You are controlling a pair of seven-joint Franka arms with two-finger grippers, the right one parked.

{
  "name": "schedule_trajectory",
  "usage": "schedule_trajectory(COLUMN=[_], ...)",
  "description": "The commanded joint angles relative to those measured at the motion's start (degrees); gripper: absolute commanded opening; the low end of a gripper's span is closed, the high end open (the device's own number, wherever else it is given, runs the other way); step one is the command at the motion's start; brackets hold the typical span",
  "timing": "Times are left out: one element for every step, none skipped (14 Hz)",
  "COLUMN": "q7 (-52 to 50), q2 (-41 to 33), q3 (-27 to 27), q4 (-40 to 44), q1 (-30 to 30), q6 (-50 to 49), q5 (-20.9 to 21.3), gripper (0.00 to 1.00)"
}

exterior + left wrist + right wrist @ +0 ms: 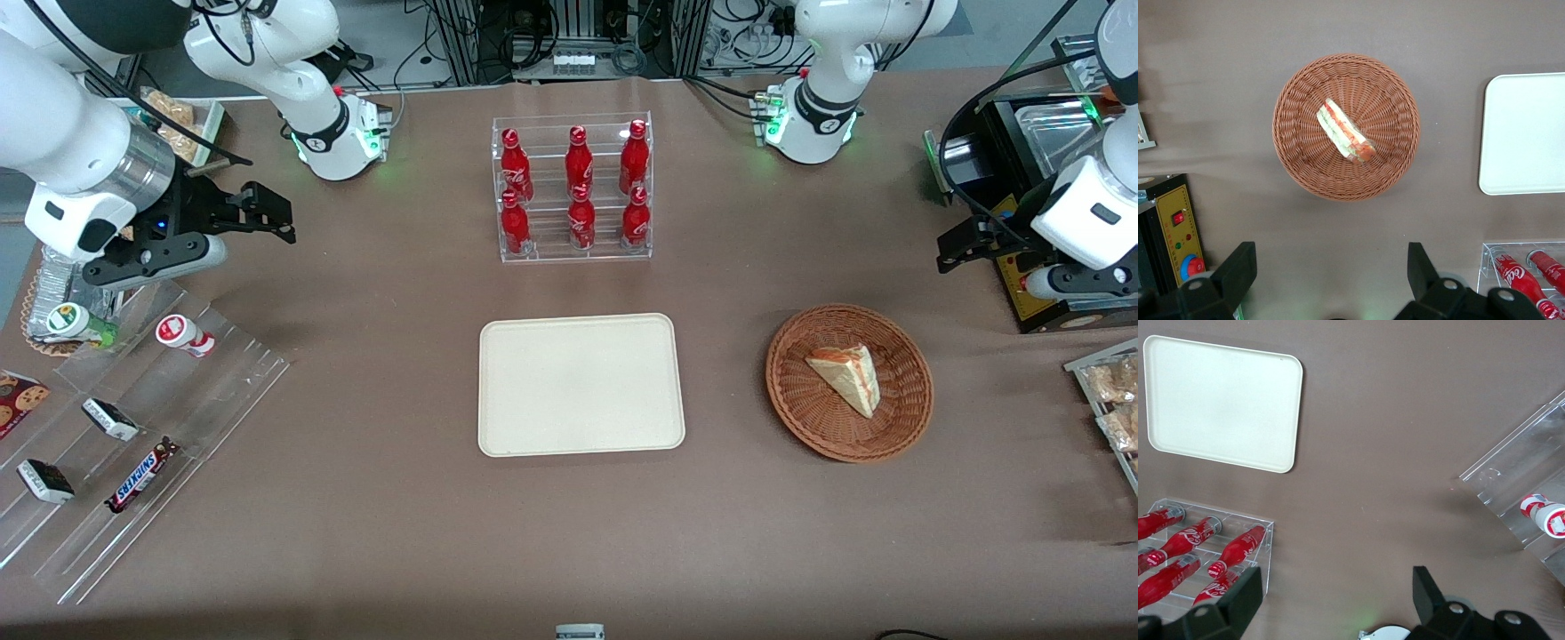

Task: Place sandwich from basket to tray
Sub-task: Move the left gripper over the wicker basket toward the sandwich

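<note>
The sandwich (846,378), a pale bread wedge with red and green filling, lies in the reddish-brown wicker basket (800,418). The basket stands beside the cream tray (578,384), toward the working arm's end of the table. The tray holds nothing. My left gripper (965,244) hangs above the table, farther from the front camera than the basket, apart from it. It is open and holds nothing. The left wrist view shows the sandwich (1345,132), the basket (1298,167), part of the tray (1528,133) and the spread fingertips of the gripper (1330,270).
A clear acrylic shelf of red bottles (575,191) stands farther from the front camera than the tray. A black box with a yellow control panel (1053,307) sits beside the gripper. Packaged pastries (1111,400) lie at the working arm's end, and a clear snack shelf (133,427) at the parked arm's end.
</note>
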Motion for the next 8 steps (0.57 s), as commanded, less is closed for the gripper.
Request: schedule_trajectory(q7=[-0.68,-0.68,-0.68,-0.59,-0.5,-0.5,-0.42,-0.42], q2=[0.57,0.57,0.48,0.48,0.48,0.57,0.66,0.66], q3=[-0.04,-0.04,-0.04,-0.04,-0.04,-0.04,-0.04,-0.04], q4=[0.92,1.0,1.0,1.0,1.0,1.0,1.0,1.0], q1=[-0.56,-0.74,-0.74,-0.74,-0.74,-0.74,-0.74,-0.74], q6=[-0.09,-0.09,-0.09,-0.09,-0.09,0.0,0.09,0.0], q5=[-0.76,-0.76,-0.76,-0.85,-0.76,-0.5,-0.24,-0.23], gripper=[1.0,1.0,1.0,1.0,1.0,1.0,1.0,1.0])
